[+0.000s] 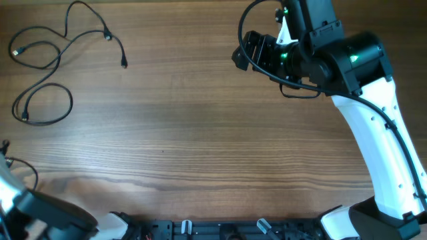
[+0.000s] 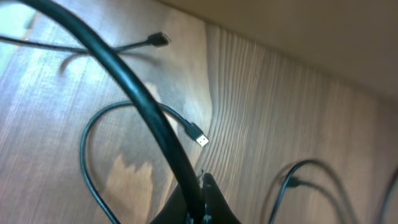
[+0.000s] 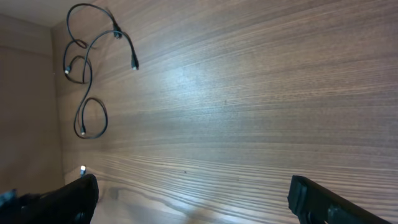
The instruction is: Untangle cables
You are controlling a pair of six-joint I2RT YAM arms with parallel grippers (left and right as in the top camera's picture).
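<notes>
Wood table [image 1: 200,133]: loose cables [image 1: 47,73] lie at upper left of the overhead frame. Right gripper [image 3: 193,183] sits upper right, jaws spread wide, grasping nothing, well apart from them. Left gripper [image 2: 202,200] at lower left corner is clenched on one cable [image 2: 143,99] that runs up out of its tips; a plug end [image 2: 198,135] lies on the wood just beyond
</notes>
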